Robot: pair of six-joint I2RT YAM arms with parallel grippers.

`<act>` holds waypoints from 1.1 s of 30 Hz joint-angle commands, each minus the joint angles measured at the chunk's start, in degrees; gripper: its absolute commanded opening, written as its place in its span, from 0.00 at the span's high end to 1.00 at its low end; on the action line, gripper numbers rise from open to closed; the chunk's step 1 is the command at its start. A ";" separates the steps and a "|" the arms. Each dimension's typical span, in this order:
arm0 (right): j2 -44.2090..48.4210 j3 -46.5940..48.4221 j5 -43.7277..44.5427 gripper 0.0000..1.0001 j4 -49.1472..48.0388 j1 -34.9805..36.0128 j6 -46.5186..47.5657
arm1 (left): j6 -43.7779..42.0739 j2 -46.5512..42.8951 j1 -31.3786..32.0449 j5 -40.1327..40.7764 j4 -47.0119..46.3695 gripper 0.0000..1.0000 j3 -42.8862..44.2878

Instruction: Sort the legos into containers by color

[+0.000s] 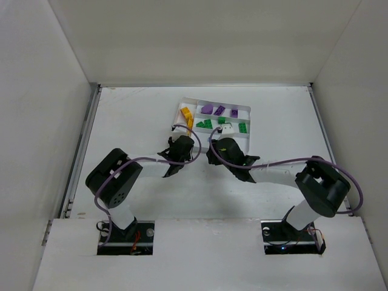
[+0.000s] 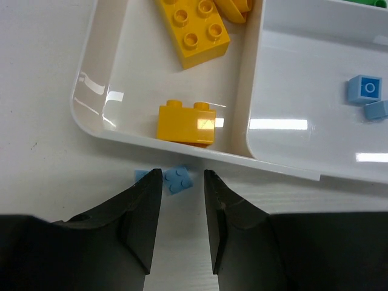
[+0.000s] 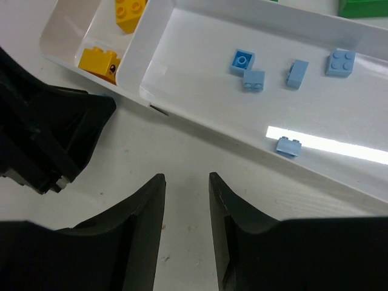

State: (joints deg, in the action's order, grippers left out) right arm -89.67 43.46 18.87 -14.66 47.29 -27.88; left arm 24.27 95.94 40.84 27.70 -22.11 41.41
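Pale blue and square, a small studded plastic brick [image 2: 179, 179] lies on the white table [image 2: 48, 170] just outside the near wall of the shallow white divided plastic tray [image 2: 273, 162]. It sits right against the end section that holds the chunky yellow-orange bricks [image 2: 185, 124]. A second pale blue piece [image 2: 140, 176] lies just beside it, along the same wall, half hidden behind one finger, so its shape cannot be told.

The left pincer [image 2: 182, 188] is spread and holds nothing. The square brick lies straight ahead of its gap, between the two tips and a little beyond them, turned slightly askew to the tray wall. Being square, it has no long axis to line up with.

The right pincer [image 3: 186, 182] is also spread and empty, over bare table near the long strip of the tray where the other loose pale blue bricks [image 3: 241, 60] lie. It stands further along the wall from the stray brick, so the left arm is clearly the nearer one.

The coming move looks like a short push forward and a close on the square brick. Tray wall and neighbouring piece both crowd the fingers.
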 commanded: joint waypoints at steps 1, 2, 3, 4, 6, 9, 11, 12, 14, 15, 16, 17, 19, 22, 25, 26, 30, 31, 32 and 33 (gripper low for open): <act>1.33 2.50 0.99 0.59 -2.40 0.83 0.54 | -1.60 1.00 -0.54 1.30 -1.80 0.69 2.62; 1.95 2.16 1.08 0.59 -2.31 0.83 0.54 | -1.60 1.35 -0.63 1.30 -1.80 0.69 2.89; 2.56 1.72 1.34 0.58 -2.57 0.83 0.54 | -1.68 1.79 -0.63 1.30 -1.54 0.69 3.24; 3.00 1.37 1.43 0.58 -2.92 0.83 0.20 | -1.68 2.23 -0.63 1.30 -1.36 0.69 3.59; 3.45 1.10 1.17 0.58 -2.66 0.83 0.02 | -1.77 2.50 -0.63 1.30 -1.10 0.69 3.85; 5.20 0.40 1.60 0.58 -2.22 0.83 0.19 | -1.51 3.20 -0.11 1.13 -1.36 0.70 3.85; 6.26 -0.66 1.69 0.58 -2.92 0.57 -0.16 | -1.77 3.64 0.25 1.12 -1.01 0.74 4.38; 6.35 -0.75 1.61 0.58 -2.75 0.39 -0.33 | -1.77 3.47 0.42 1.12 -0.92 0.77 4.38; 7.05 -1.01 1.78 0.58 -1.96 0.48 -0.16 | -1.16 1.98 0.69 0.86 -0.92 0.82 3.60; 7.83 -1.45 1.95 0.58 -1.61 0.48 -0.33 | -0.90 0.75 0.86 0.77 -0.92 0.83 3.16; 8.36 -1.89 2.13 0.58 -1.60 0.57 -0.51 | -0.81 -0.91 1.04 0.69 -0.83 0.84 2.63; 8.72 -2.24 2.22 0.59 -1.52 0.57 -0.86 | -0.63 -2.93 1.21 0.34 -0.48 0.84 2.10; 8.46 -2.51 1.96 0.59 -1.52 0.65 -1.12 | 0.16 -7.67 1.30 -0.02 0.22 0.85 0.61; 5.31 -0.85 2.13 0.59 -1.34 2.93 -2.00 | 2.00 -15.32 0.78 -0.54 0.31 0.85 -2.72; 0.74 3.28 2.22 0.59 -1.08 6.09 -2.71 | 3.67 -22.27 -1.15 -1.16 1.80 0.84 -6.06; -1.45 5.04 2.31 0.59 -1.16 7.15 -2.36 | 4.37 -24.46 -1.77 -1.33 2.24 0.84 -7.38; -10.32 13.55 4.59 0.51 -0.73 10.14 -1.92 | 6.40 -31.06 -4.75 -1.51 3.21 0.84 -13.09; -12.35 15.58 5.12 0.49 -0.46 10.84 -1.83 | 6.75 -32.56 -5.63 -1.69 3.65 0.84 -14.41; -14.55 17.60 5.56 0.47 -0.11 11.29 -1.74 | 7.28 -34.14 -6.34 -1.95 4.00 0.84 -15.64; -16.92 19.88 6.34 0.45 0.41 11.55 -1.48 | 8.06 -35.72 -7.04 -2.04 4.18 0.84 -17.14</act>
State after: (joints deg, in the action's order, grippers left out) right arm -102.72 57.25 21.98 -13.65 57.76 -29.69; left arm 29.52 63.64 35.38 26.30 -19.70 27.57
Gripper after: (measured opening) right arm 0.534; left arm 0.180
